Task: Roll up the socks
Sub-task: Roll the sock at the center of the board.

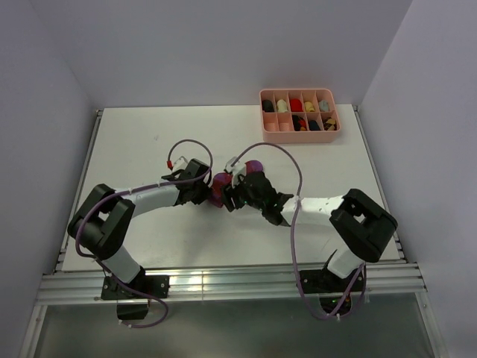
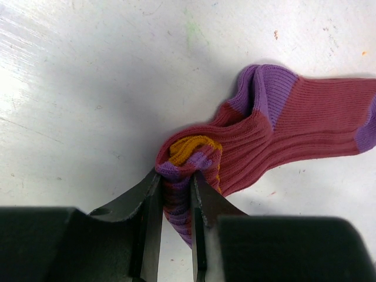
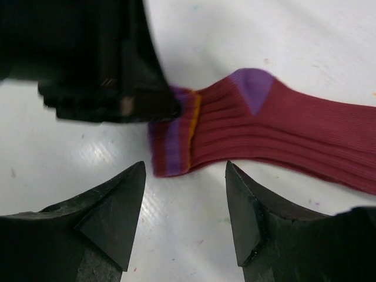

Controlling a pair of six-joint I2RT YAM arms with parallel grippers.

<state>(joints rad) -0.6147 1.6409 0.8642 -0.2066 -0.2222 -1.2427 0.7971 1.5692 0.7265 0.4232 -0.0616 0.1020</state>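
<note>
A maroon sock [image 2: 305, 120] with purple heel and toe and purple and orange cuff stripes lies on the white table [image 1: 149, 142]. In the top view it [image 1: 220, 191] sits between the two grippers, mostly hidden. My left gripper [image 2: 174, 176] is shut on the sock's striped cuff, which is bunched and folded up. My right gripper [image 3: 185, 170] is open and empty, its fingertips [image 3: 132, 176] just short of the cuff end of the sock [image 3: 282, 132]. The left gripper's dark body [image 3: 100, 64] shows at the upper left of the right wrist view.
A pink divided tray [image 1: 270, 133] holding several rolled socks stands at the back right of the table. The two arms meet near the table's middle [image 1: 238, 190]. Walls close in on the left, back and right.
</note>
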